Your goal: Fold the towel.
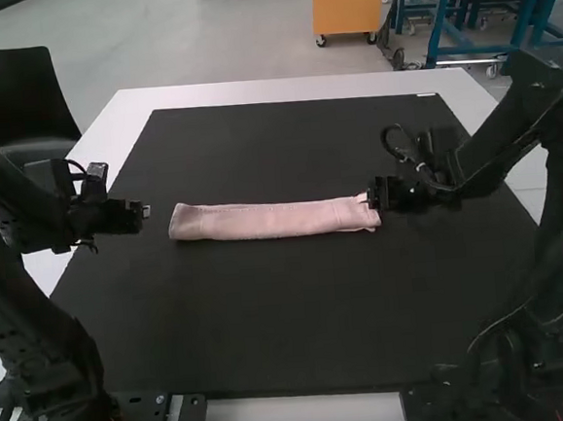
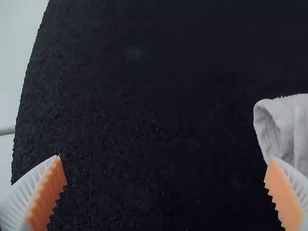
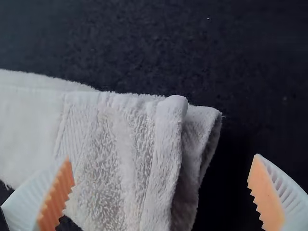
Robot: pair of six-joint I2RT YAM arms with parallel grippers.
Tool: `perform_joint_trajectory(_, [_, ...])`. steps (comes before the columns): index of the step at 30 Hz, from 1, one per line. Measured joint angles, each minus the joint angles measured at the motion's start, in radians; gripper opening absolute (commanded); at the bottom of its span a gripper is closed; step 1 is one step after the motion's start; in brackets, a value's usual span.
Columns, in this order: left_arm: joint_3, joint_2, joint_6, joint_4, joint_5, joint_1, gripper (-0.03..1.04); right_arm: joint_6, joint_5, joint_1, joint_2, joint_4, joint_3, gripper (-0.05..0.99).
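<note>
The pink towel [image 1: 272, 219] lies folded into a long narrow strip across the middle of the black mat. My left gripper [image 1: 145, 212] is a little left of the towel's left end, apart from it. At the towel's right end is my right gripper [image 1: 370, 200]. In the left wrist view, my left gripper [image 2: 166, 180] stands open, with the towel's end [image 2: 284, 127] near one finger. In the right wrist view, my right gripper [image 3: 161, 180] is open, its fingers on either side of the towel's layered end [image 3: 139, 159].
The black mat [image 1: 300, 316] covers most of the white table [image 1: 282, 90], whose pale border shows around it. Both arms stand at the table's near corners. Mat surface extends behind and in front of the towel.
</note>
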Motion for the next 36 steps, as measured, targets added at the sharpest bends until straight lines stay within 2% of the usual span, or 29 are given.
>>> perform_joint_trajectory(6, [0.011,-0.045,-0.032,0.001,0.006,0.000,0.97,0.000,0.004,0.000,0.066,0.001,0.021,0.84])
perform_joint_trajectory(18, [0.011,-0.046,-0.042,-0.014,0.006,0.000,0.97,0.000,0.008,0.043,0.129,0.036,0.080,0.84])
perform_joint_trajectory(19, [0.011,-0.045,-0.042,-0.014,0.006,0.000,0.97,-0.001,0.016,0.052,0.138,0.043,0.080,0.81])
perform_joint_trajectory(20, [0.011,-0.045,-0.042,-0.015,0.006,0.000,0.97,-0.001,0.027,0.057,0.142,0.049,0.082,0.74])
perform_joint_trajectory(21, [0.011,-0.045,-0.042,-0.016,0.006,0.000,0.97,-0.001,0.033,0.059,0.144,0.049,0.085,0.57])
perform_joint_trajectory(23, [0.011,-0.046,-0.042,-0.021,0.007,0.000,0.97,-0.003,0.043,0.063,0.163,0.058,0.093,0.02])
perform_joint_trajectory(25, [0.011,-0.046,-0.042,-0.026,0.010,0.000,0.97,-0.006,0.068,0.062,0.176,0.066,0.097,-0.02])
perform_joint_trajectory(31, [0.011,-0.046,-0.042,-0.030,0.016,0.019,0.97,-0.001,0.050,0.057,0.175,0.070,0.092,-0.02])
perform_joint_trajectory(36, [0.011,-0.046,-0.042,-0.030,0.018,0.050,0.97,0.000,0.006,0.010,0.093,-0.039,0.073,-0.02])
